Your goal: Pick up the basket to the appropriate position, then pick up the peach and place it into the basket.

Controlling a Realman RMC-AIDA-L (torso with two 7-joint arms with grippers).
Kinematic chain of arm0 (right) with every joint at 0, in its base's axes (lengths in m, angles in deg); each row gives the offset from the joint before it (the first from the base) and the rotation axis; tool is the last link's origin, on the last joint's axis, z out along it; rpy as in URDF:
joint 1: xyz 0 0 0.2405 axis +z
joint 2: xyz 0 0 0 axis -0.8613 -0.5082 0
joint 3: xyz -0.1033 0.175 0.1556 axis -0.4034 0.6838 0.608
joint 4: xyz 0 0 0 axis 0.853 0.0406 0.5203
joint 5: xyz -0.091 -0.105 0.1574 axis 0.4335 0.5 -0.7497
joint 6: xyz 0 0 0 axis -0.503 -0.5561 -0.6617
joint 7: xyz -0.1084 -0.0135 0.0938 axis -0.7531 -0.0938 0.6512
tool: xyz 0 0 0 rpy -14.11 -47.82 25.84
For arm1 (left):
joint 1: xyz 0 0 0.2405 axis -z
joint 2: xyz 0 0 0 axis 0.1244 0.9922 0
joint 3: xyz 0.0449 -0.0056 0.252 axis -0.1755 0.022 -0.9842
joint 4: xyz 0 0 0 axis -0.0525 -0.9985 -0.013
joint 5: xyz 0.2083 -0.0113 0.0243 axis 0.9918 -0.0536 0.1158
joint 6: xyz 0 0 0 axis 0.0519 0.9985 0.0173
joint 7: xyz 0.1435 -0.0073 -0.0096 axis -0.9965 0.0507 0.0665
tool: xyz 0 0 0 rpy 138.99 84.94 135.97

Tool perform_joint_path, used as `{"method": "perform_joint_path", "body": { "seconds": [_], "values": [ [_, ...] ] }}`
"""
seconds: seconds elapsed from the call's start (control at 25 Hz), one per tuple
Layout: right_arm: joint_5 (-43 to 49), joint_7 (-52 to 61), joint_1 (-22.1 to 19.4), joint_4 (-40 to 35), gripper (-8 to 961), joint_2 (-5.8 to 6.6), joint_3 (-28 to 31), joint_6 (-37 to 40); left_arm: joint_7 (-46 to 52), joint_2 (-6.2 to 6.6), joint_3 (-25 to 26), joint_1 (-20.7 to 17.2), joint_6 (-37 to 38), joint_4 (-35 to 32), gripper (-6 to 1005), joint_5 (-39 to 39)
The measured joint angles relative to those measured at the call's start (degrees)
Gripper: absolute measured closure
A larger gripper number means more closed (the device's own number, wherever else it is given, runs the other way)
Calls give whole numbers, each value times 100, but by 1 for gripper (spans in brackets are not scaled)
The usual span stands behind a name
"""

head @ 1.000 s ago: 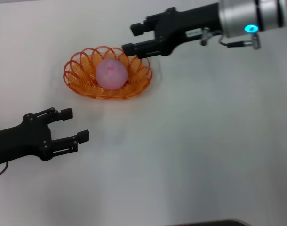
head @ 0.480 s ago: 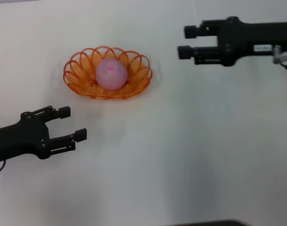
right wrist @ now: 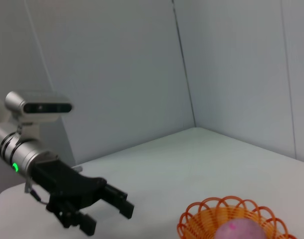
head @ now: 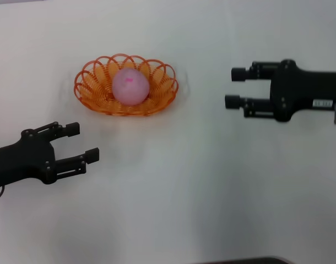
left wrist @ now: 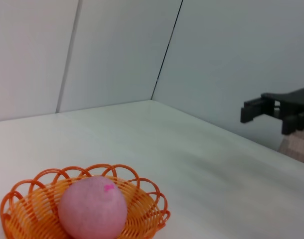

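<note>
The orange wire basket point(head: 92, 93) stands on the white table at the upper left of the head view. The pale-pink peach point(head: 130, 87) lies inside it. Both also show in the left wrist view, basket point(left wrist: 147, 214) and peach point(left wrist: 92, 208), and in the right wrist view, basket point(right wrist: 197, 222) and peach point(right wrist: 240, 232). My right gripper point(head: 234, 87) is open and empty, well to the right of the basket. My left gripper point(head: 82, 142) is open and empty, in front of the basket and apart from it.
The white table point(head: 173, 192) spreads around the basket. Grey walls stand behind the table in the wrist views. The right gripper shows far off in the left wrist view point(left wrist: 251, 109), and the left gripper in the right wrist view point(right wrist: 108, 211).
My right gripper has drawn away from the basket's rim, moving right and toward me. The peach and basket stay put. The left gripper has barely shifted.
</note>
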Motion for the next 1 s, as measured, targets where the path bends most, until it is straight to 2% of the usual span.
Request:
{"method": "perform_joint_path", "body": {
  "seconds": [0.2,0.36,1.0],
  "values": [
    [19,-949,-147,672,293,50,12,-204,-4,0,15,-4,-31,0,181,-6],
    [81,-1378,-292,884,292,24,71,-441,-14,0,89,-13,-45,0,181,-14],
    [84,-1509,-300,1001,293,-7,104,-622,-25,0,155,-6,-47,9,181,-18]
  ]
}}
